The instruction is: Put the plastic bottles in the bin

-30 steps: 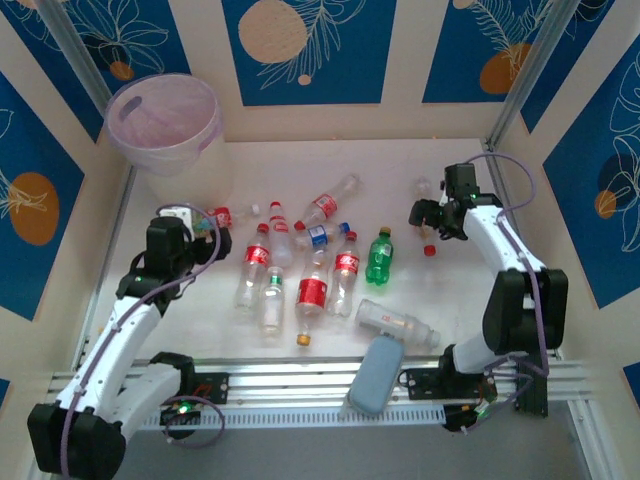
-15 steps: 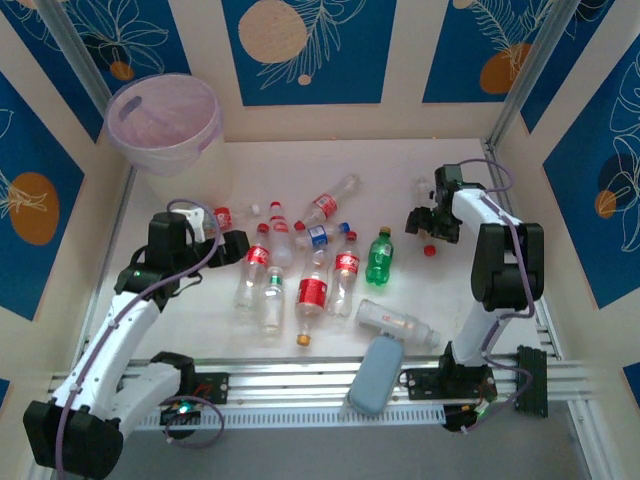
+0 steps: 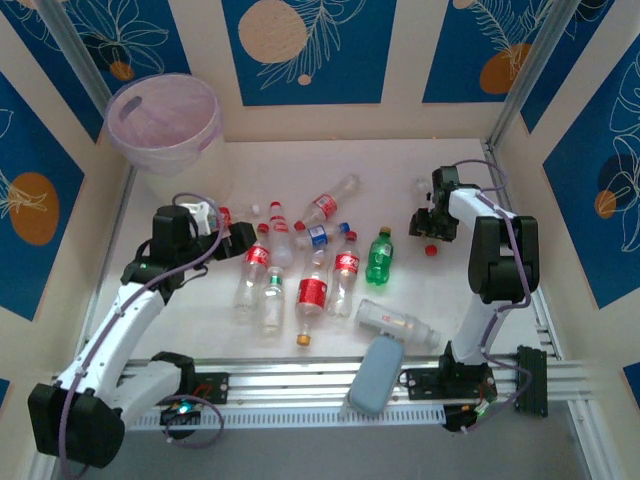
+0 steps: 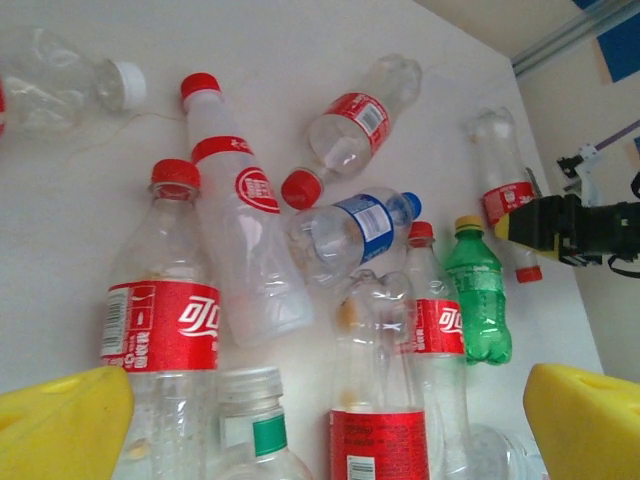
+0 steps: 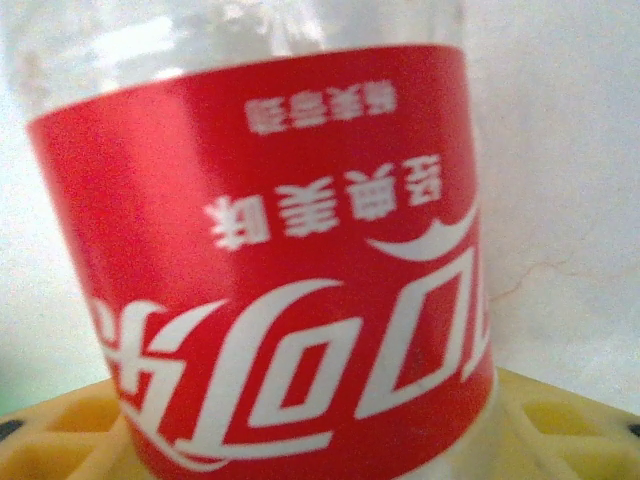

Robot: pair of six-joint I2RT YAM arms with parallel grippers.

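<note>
Bottles [image 3: 313, 291], where are they?
— Strewn across the middle of the table [image 3: 400, 170], well apart from the bin [image 3: 185, 160] in the far left corner.
Left gripper [image 4: 322, 380]?
— Spread wide above the heap, holding nothing.
Right gripper [image 3: 428, 222]?
— A red-labelled bottle [image 5: 280, 270] sits between its fingers [image 5: 60, 430]. Clamped or not, I cannot tell.

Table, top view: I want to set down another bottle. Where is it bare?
Bare: the far strip between the bin and the right gripper; the patch between the green bottle and the right arm. Crowded: the bottle cluster mid-table.
</note>
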